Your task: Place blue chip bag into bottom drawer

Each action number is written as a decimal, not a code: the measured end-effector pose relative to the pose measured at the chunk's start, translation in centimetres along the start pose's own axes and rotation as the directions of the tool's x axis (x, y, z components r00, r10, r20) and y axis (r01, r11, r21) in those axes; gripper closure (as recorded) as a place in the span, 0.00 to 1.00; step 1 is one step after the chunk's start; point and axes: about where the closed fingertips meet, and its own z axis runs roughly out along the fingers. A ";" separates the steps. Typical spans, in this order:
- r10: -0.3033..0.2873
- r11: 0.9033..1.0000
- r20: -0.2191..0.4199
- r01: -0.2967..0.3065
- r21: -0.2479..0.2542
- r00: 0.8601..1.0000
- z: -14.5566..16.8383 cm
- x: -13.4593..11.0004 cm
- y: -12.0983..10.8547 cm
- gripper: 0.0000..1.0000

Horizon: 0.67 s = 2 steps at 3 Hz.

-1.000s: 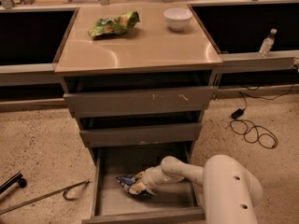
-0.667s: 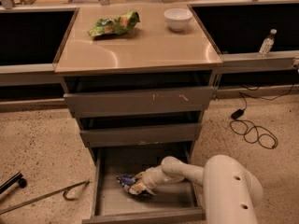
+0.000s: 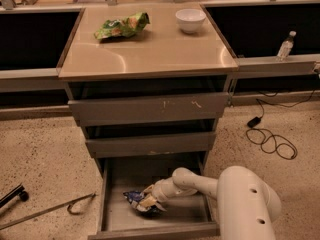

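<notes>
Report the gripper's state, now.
Gripper: inside the bottom drawer, against the blue chip bag; open or closed cannot be told.

Blue bag [image 3: 133, 198] in open drawer [image 3: 150, 231]
The crumpled bag lies on the pulled-out drawer's grey floor, left of centre, with the gripper [image 3: 149, 200] at its right side.

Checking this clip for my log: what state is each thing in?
Bottom drawer: pulled open.
Blue chip bag: lying on its floor.
End effector: inside that drawer, at the bag.
Top drawer: barely out, if at all.
Middle drawer: same.
Bowl: upright.
Green snack bag: lying flat.
Bottle: upright.
</notes>
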 end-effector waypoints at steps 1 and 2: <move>0.000 1.000 0.000 0.000 0.000 1.000 0.0 0.0 0.0 0.11; 0.000 1.000 0.000 0.000 0.000 1.000 0.0 0.0 0.0 0.00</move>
